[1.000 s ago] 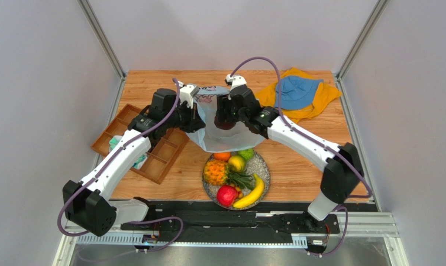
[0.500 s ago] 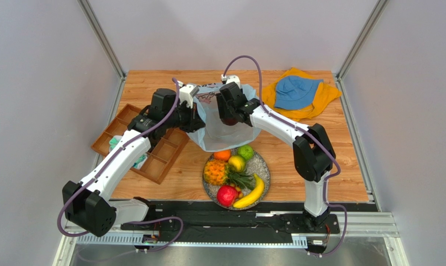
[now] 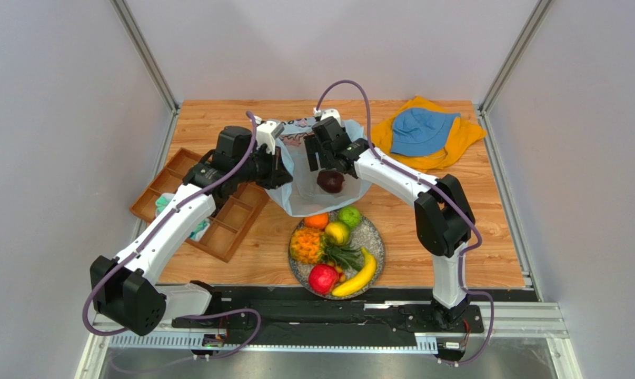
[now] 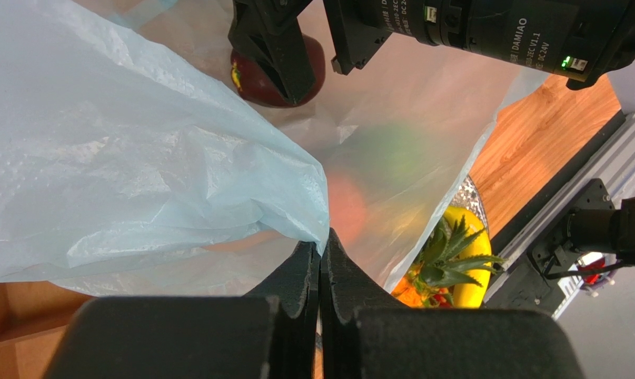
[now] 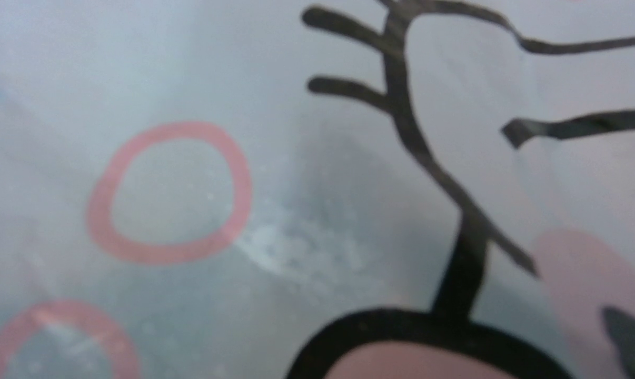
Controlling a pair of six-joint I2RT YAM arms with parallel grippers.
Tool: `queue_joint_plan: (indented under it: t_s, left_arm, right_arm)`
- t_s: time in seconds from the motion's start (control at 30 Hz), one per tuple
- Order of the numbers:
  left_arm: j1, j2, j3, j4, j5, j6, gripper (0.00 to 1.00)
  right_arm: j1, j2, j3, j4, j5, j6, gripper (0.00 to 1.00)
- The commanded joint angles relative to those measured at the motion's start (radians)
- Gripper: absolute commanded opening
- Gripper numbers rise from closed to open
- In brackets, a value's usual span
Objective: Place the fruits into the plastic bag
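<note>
My left gripper [image 3: 279,170] is shut on the left rim of the light blue plastic bag [image 3: 305,197] and holds its mouth open; the wrist view shows the pinched film [image 4: 322,237]. My right gripper [image 3: 322,163] reaches into the bag with its jaws apart [image 4: 317,59]. The dark maroon fruit [image 3: 331,181] lies free on the bag's floor just below the fingers [image 4: 257,75]. The right wrist view shows only printed bag film [image 5: 218,237]. On the speckled plate [image 3: 374,230] lie the orange [image 3: 316,222], green apple [image 3: 349,216], yellow-green fruit [image 3: 336,232], pineapple [image 3: 306,245], red apple [image 3: 322,278] and banana [image 3: 361,274].
A wooden compartment tray [image 3: 218,225] sits left of the bag under my left arm. A blue hat [image 3: 419,130] lies on a yellow cloth [image 3: 459,142] at the back right. The plate touches the bag's near edge.
My right gripper carried the maroon fruit down into the bag, then opened. The fruit now lies loose in the bag. The left arm has not moved.
</note>
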Motion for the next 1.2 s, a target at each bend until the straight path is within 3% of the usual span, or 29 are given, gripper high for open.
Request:
queue_joint_plan:
  t_s: [0.0, 0.27, 0.43, 0.77, 0.9, 1.17]
  left_arm:
    - [0.006, 0.005, 0.027, 0.010, 0.016, 0.007, 0.00]
    - [0.007, 0.008, 0.030, 0.010, 0.011, 0.005, 0.00]
    - [0.041, 0.020, 0.028, 0.032, 0.080, -0.024, 0.00]
    - [0.086, 0.028, 0.020, 0.042, 0.122, -0.050, 0.00]
    - [0.087, 0.021, 0.020, 0.038, 0.114, -0.048, 0.00]
    - [0.087, 0.018, 0.020, 0.033, 0.112, -0.048, 0.00]
  right_arm:
    - [0.002, -0.023, 0.025, 0.024, -0.023, -0.017, 0.83]
    - [0.004, -0.109, -0.025, 0.061, -0.190, -0.049, 0.77]
    - [0.044, -0.264, -0.122, 0.130, -0.405, -0.146, 0.76]
    - [0.104, -0.514, -0.253, 0.114, -0.650, -0.196, 0.77]
    - [0.107, -0.620, -0.305, 0.110, -0.646, -0.160, 0.77]
    - [0.097, -0.712, -0.369, -0.035, -0.466, -0.074, 0.75]
